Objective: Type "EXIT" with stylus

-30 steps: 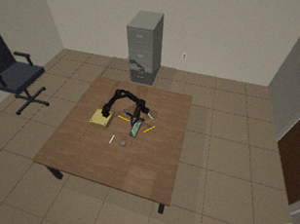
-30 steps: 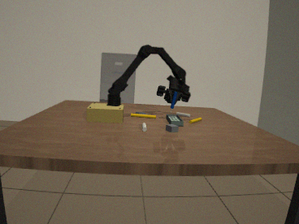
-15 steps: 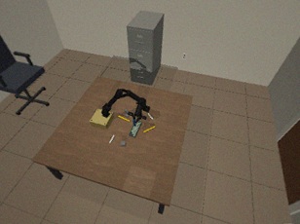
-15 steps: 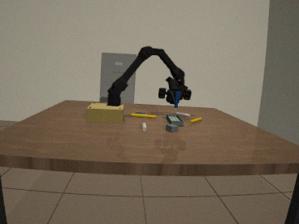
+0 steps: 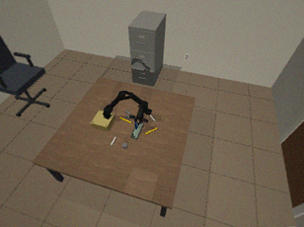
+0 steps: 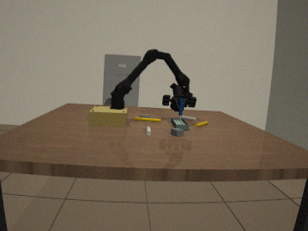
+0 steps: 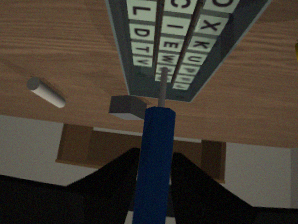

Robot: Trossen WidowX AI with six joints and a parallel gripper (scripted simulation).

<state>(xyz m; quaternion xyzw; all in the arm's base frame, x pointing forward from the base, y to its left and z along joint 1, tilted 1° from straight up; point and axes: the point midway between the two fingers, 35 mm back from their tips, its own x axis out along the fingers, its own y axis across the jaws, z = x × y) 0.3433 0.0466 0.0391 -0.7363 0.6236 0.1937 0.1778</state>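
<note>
The gripper (image 6: 181, 100) (image 7: 156, 154) is shut on the blue stylus (image 5: 136, 126) (image 6: 181, 109) (image 7: 158, 135), which points steeply down with its thin grey tip out. The keyboard (image 5: 135, 136) (image 6: 180, 127) (image 7: 137, 82) lies flat on the table below the gripper. In the wrist view the tip overlaps the keys just beside the W key (image 7: 168, 58); the gap between tip and keys cannot be told. The E key (image 7: 170, 44), I key (image 7: 174, 25), X key (image 7: 207, 24) and T key (image 7: 143, 47) are visible. The tip hides part of a key near W.
A grey block (image 5: 125, 145) (image 6: 177, 132) (image 7: 126, 107) lies beyond the keyboard's end. A white stick (image 5: 113, 140) (image 6: 148, 130) (image 7: 47, 93) lies to one side. Yellow sticks (image 5: 125, 119) (image 5: 151, 131) lie on both sides. The arm stands by a yellow box (image 5: 103, 120) (image 6: 109, 117).
</note>
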